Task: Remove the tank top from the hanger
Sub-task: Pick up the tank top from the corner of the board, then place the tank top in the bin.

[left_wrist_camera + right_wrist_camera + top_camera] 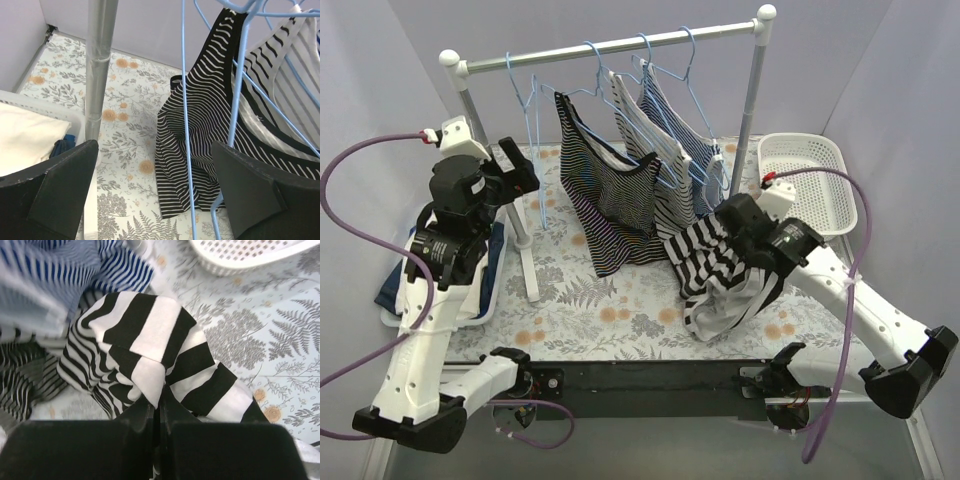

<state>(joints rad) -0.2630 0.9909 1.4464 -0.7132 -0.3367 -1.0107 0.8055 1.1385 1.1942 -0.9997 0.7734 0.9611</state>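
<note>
- Top view: right hand (740, 228) is clenched on the tank top (720, 275), the one with broad black-and-white stripes. It sits low, in front of the right end of the rack (610, 45).
- The tank top is bunched under that hand and its lower end lies on the floral surface (620, 315). Can't tell whether any of it is hooked on a hanger.
- Three striped tops hang from the rack on blue hangers: fine-stripe black top (605, 190), grey-stripe top (645, 135), blue-stripe top (680, 130).
- Empty blue hanger (525, 110) hangs near the rack's left end. Left hand (515, 165) is just beside it, released, jaws wide, holding nothing.
- White basket (810, 180) sits to the right of the rack.
- Left wrist: left hand (155, 150) is spread, with a blue hanger wire (186, 125) in the gap, not gripped. Rack post (100, 60) is to the left, the fine-stripe black top (200, 125) beyond.
- Right wrist: right hand (159, 412) is pinched shut on a fold of the tank top (145, 335). White basket (240, 255) is at the top edge.
</note>
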